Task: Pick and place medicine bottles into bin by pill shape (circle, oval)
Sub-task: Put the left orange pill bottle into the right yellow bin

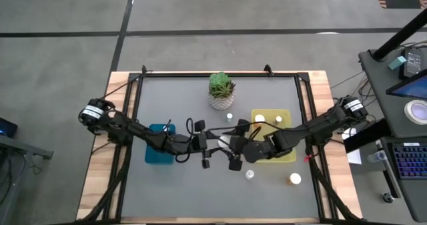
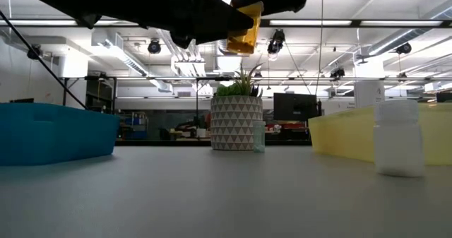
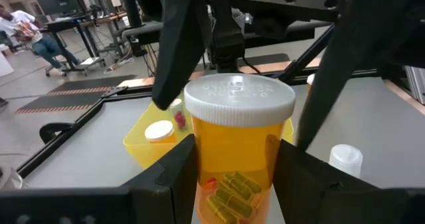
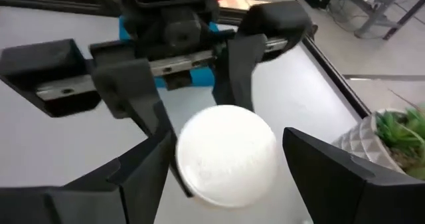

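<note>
Mid-table, both arms meet above the mat: the left gripper (image 3: 232, 177) is clamped on an amber bottle (image 3: 238, 154), white cap up, yellow capsules visible inside, held clear of the table between the blue bin (image 1: 159, 153) and the yellow bin (image 1: 283, 155). The right gripper (image 4: 219, 164) faces it, fingers spread either side of the cap and not touching. Other bottles: a white one (image 2: 399, 138) stands on the table just beside the yellow bin, some lie inside that bin.

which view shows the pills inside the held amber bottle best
The left wrist view: the amber bottle fills the frame between the left end effector fingers, yellow oblong pills visible inside. The right wrist view shows only its white cap, the low view a small amber patch overhead, and the high view just the cap between the grippers.
</note>
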